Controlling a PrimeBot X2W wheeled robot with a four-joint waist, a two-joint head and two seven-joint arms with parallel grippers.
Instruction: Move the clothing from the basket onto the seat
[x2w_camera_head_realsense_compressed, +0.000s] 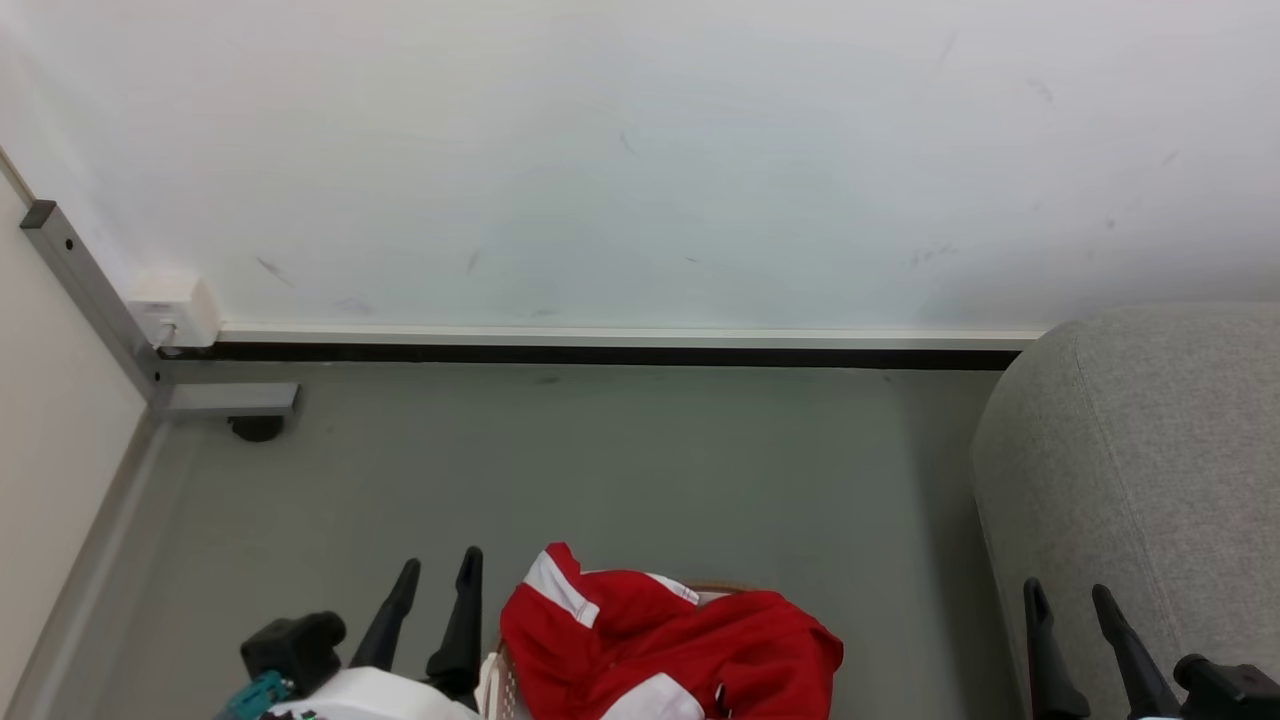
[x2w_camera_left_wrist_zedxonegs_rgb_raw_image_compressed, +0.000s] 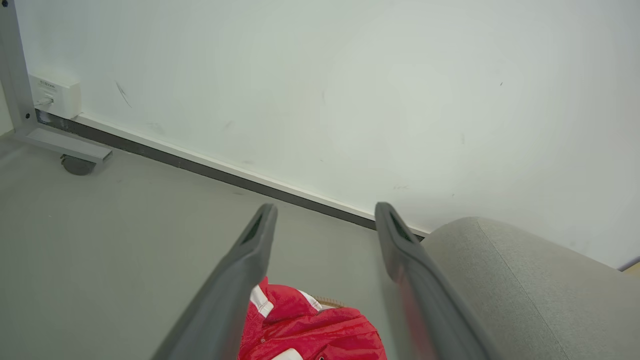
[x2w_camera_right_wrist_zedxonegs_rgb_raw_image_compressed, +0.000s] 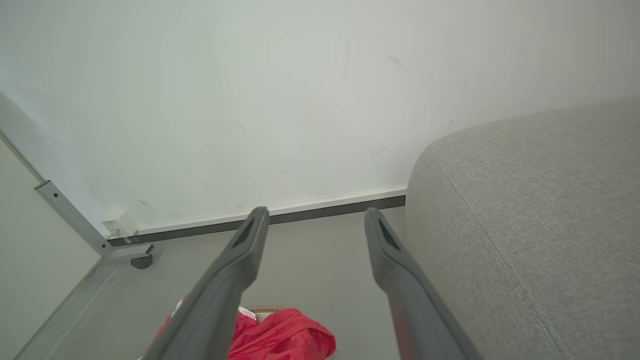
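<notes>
L gripper (x2w_camera_head_realsense_compressed: 440, 560): both long dark fingers spread wide, nothing btwn them. It hangs at lower left of head view, tips up, just left of the laundry basket (x2w_camera_head_realsense_compressed: 722, 587). In L wrist view the fingers (x2w_camera_left_wrist_zedxonegs_rgb_raw_image_compressed: 250, 260) frame bare floor & baseboard, w/ red cloth low btwn them.

R gripper (x2w_camera_head_realsense_compressed: 1066, 590): also wide open & empty, at lower right of head view, in front of the sofa (x2w_camera_head_realsense_compressed: 1140, 470) end. Can't tell if it touches the fabric. In R wrist view the gap btwn the fingers (x2w_camera_right_wrist_zedxonegs_rgb_raw_image_compressed: 400, 280) shows floor & baseboard, and the sofa is just beside the right-hand finger.

Red jersey (x2w_camera_head_realsense_compressed: 670, 640), w/ white panels & stripe trim, lies bunched in the basket, heaped over the top. Only a bit of brown rim & a strip of perforated cream side show. Basket stands on the floor (x2w_camera_head_realsense_compressed: 620, 460) btwn the two grippers, nearer the L one. Neither gripper touches the cloth.

Sofa: light grey fabric, rounded edge, at right. A strip of floor separates it from the basket.

Farther out: scuffed white wall (x2w_camera_head_realsense_compressed: 640, 150), dark baseboard (x2w_camera_head_realsense_compressed: 600, 354) w/ pale strip above, white socket box (x2w_camera_head_realsense_compressed: 175, 308) low at left. A grey metal frame leg (x2w_camera_head_realsense_compressed: 95, 290) w/ caster (x2w_camera_head_realsense_compressed: 255, 428) stands in the left corner.
</notes>
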